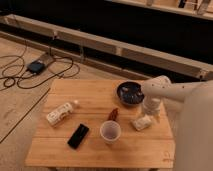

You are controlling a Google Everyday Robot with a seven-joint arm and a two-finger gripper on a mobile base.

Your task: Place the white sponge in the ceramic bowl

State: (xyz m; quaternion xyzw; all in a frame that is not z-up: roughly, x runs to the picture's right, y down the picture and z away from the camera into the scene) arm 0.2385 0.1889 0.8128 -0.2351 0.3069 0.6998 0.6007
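The white sponge (142, 122) lies on the right side of the wooden table (95, 100), an off-white block near the right edge. Behind it and slightly left sits the ceramic bowl (131, 93), dark and glossy, with something small inside that I cannot make out. My gripper (149, 112) hangs from the white arm (165, 91) directly over the sponge's far end, close above it, and stands open. The arm's wrist hides the bowl's right rim.
A pale cup (110, 132) stands left of the sponge. A small reddish-brown object (113, 114) lies behind the cup. A white labelled bottle (61, 112) and a black phone (78, 136) lie on the left half. Cables (35, 70) lie on the floor to the left.
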